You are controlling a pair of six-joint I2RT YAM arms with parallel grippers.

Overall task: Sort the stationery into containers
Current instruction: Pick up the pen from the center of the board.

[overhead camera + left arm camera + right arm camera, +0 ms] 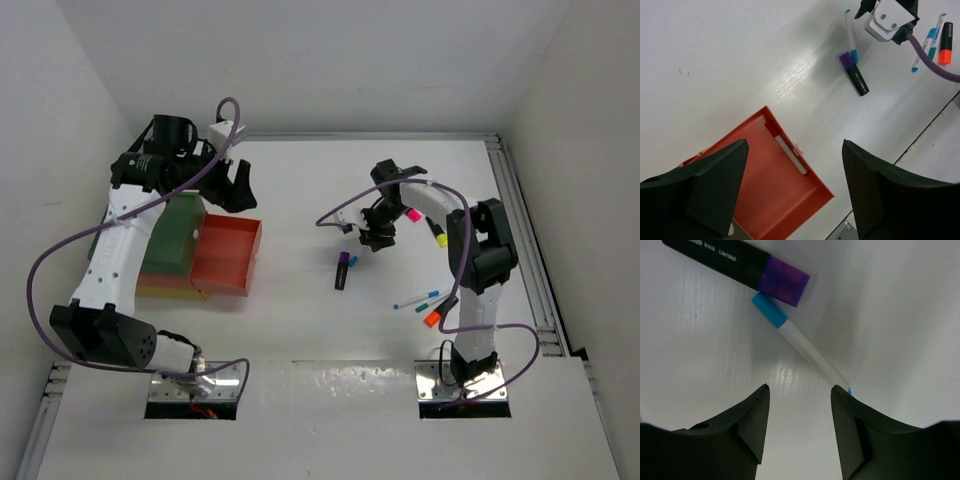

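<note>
Right wrist view: my right pincer half open over white counter, blue-capped pen just ahead; left pincer wide above red tray, near its edge.

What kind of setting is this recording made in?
Probably a lab robot test cell: a white table boxed in by plain white walls, with two robot arms bolted at its near edge.
</note>
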